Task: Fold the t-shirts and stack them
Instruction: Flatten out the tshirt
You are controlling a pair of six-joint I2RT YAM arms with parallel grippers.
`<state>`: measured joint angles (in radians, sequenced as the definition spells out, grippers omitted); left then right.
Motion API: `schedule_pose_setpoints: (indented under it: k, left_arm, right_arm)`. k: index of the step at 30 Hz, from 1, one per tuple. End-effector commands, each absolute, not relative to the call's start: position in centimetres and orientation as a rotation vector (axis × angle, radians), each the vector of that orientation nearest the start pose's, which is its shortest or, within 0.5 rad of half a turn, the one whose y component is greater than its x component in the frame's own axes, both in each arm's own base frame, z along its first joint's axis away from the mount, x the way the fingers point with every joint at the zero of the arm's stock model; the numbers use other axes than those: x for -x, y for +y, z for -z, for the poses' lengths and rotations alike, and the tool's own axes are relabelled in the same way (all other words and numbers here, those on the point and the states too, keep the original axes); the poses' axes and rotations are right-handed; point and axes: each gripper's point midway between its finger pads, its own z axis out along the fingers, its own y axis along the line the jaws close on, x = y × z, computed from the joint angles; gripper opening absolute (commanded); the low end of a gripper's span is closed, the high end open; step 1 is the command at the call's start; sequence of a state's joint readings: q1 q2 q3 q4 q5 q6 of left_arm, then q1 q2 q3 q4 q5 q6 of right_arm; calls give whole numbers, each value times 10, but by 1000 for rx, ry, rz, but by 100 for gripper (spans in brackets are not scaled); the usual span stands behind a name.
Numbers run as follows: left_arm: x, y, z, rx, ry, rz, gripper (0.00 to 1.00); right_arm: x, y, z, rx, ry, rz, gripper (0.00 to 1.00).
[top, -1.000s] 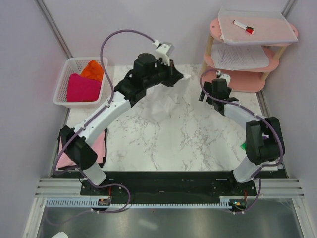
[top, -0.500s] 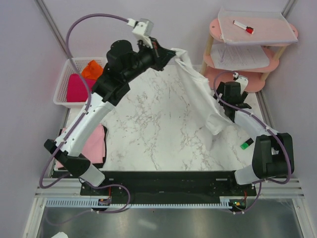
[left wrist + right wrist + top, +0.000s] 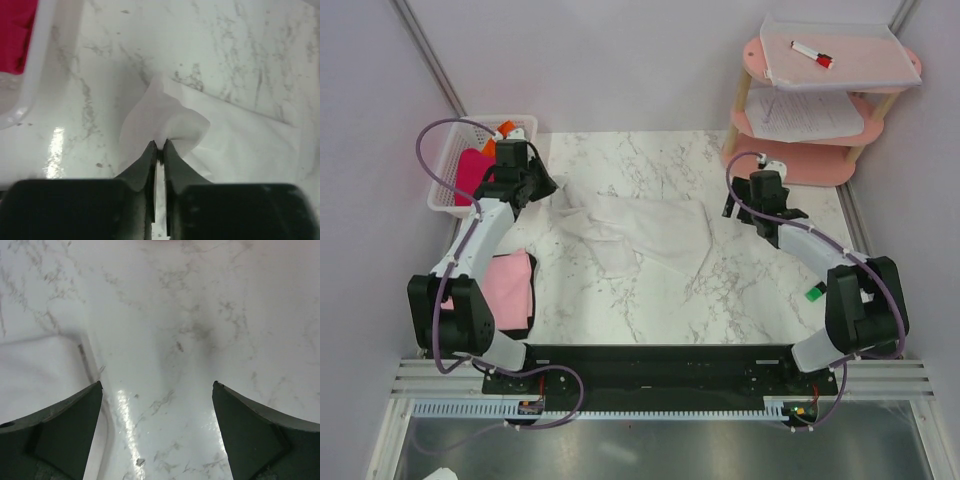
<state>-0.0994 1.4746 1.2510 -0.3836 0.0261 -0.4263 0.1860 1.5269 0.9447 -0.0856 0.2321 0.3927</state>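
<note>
Left gripper (image 3: pixel 160 146) pinching a corner of the white t-shirt (image 3: pixel 240 150), cloth bunched just ahead of its tips; right gripper (image 3: pixel 157 385) spread wide, shirt edge beside its left finger.

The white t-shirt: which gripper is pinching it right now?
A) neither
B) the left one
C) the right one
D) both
B: in the left wrist view the left gripper is shut on a raised fold of the white t-shirt, while the right gripper stands open with nothing between its fingers.
</note>
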Motion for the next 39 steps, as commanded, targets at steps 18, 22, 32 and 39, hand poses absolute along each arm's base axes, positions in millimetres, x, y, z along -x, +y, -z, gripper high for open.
schedule_pose_setpoints:
  k: [18,22,32,39]
  left_arm:
    - [-394,-180,-149,6,2345,506,97]
    - [-380,-194,-109,-15,2432,485,96]
    - [-374,-169,-97,11,2438,328,97]
    - [-365,-186,-86,-63,2476,403,96]
  right_arm:
    - [-314,214,-52,483,2390,-72,84]
    - [-311,221,-37,529,2428,-47,83]
    - [-320,214,0,503,2499,133,64]
    - [-337,208,0,443,2478,245,0]
